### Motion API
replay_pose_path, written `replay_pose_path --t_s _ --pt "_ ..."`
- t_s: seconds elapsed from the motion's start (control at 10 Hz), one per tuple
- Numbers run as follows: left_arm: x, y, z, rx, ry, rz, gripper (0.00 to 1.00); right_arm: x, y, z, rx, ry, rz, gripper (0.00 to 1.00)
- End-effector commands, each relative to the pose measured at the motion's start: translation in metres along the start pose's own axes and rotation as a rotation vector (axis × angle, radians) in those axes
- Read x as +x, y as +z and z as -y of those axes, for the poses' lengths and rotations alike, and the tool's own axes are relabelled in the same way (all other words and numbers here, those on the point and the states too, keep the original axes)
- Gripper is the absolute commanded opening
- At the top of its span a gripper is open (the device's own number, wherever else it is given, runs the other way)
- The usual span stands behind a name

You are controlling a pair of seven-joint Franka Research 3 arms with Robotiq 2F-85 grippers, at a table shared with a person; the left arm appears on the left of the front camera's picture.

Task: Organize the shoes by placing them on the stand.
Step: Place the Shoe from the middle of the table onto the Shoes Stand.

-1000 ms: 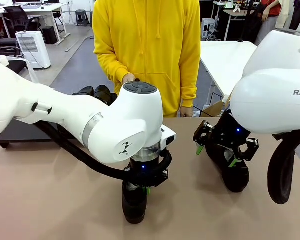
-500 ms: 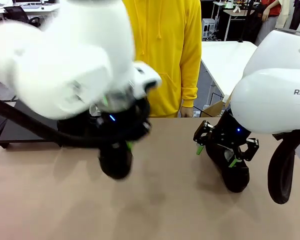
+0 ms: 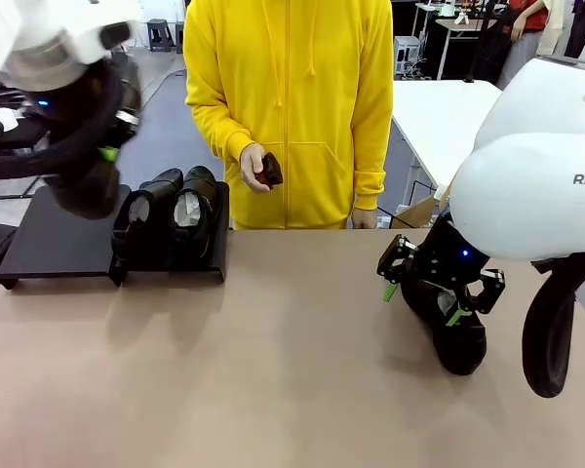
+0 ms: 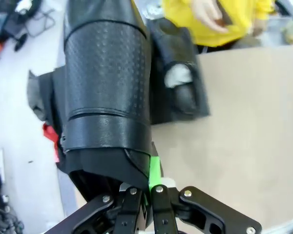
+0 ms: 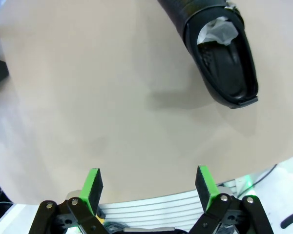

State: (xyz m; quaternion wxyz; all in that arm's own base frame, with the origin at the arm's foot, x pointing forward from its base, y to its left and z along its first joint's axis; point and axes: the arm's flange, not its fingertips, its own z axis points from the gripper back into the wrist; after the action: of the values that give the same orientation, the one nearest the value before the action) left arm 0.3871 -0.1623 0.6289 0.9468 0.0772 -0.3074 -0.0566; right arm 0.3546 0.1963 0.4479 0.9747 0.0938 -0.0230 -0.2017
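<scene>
Two glossy black shoes stand side by side on the right half of the black stand. My left gripper is shut on a third shoe and holds it in the air over the stand's left half. In the left wrist view this shoe hangs from the gripper, with the shoes on the stand beyond it. The fourth shoe lies on the table at the right. My right gripper hovers open just above it. Its paper stuffing shows ahead of the open gripper.
A person in a yellow hoodie stands at the far side of the table. One hand holds a small dark reddish-brown object. A second white table stands behind at the right.
My left arm has lifted its shoe off the front middle of the table and swung it left and back over the stand. The right arm has stayed still.
</scene>
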Motion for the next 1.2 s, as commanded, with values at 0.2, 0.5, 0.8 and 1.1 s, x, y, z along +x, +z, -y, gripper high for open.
replay_pose_path --t_s 0.2,0.5,0.8,1.1 --pt "-0.004 -0.047 -0.054 -0.024 0.169 -0.133 0.0 0.004 0.001 -0.003 0.023 0.016 -0.003 1.0" --pt "0.001 -0.038 -0.041 0.048 0.051 -0.045 0.0 0.004 0.001 -0.003 0.023 0.016 -0.003 1.0" --pt "-0.001 -0.081 -0.065 0.188 0.0 -0.036 0.0 0.004 0.001 -0.003 0.023 0.016 -0.003 1.0" --pt "0.004 -0.152 -0.124 0.233 -0.044 -0.061 0.0 0.004 0.001 -0.003 0.023 0.016 -0.003 1.0"
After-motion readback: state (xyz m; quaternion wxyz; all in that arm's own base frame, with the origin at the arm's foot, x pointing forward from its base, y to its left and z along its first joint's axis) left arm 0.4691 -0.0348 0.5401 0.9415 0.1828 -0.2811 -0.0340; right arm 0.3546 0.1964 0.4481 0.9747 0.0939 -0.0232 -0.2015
